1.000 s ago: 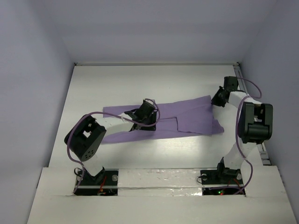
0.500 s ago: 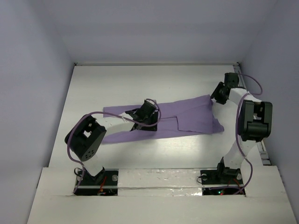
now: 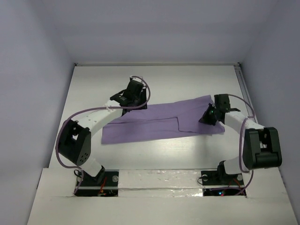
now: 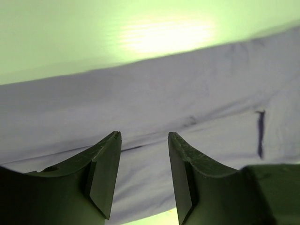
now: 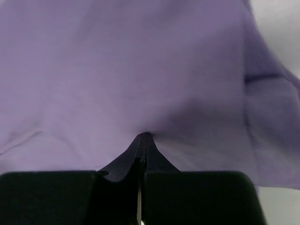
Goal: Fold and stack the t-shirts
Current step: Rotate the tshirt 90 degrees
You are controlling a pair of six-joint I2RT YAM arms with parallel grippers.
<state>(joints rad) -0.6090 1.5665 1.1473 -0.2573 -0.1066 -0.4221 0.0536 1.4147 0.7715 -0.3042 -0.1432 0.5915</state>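
The lavender t-shirt (image 3: 154, 124) lies folded into a long strip across the middle of the table. My left gripper (image 3: 125, 99) hovers over its far left edge, open and empty; in the left wrist view the gripper (image 4: 143, 135) has a fold edge of the cloth (image 4: 187, 93) showing between its fingers. My right gripper (image 3: 207, 117) is down on the right part of the shirt. In the right wrist view the gripper (image 5: 144, 136) is shut, its tips are in the cloth (image 5: 140, 70), and the cloth around them is smooth.
The white table (image 3: 154, 79) is boxed in by pale walls at the back and on both sides. A rail (image 3: 244, 84) runs along the table's right edge. Both arm bases sit at the near edge.
My left arm lifted off the shirt's middle and swung to its far left edge; the left part now lies flat. My right gripper moved from the shirt's far right corner inward onto the cloth.
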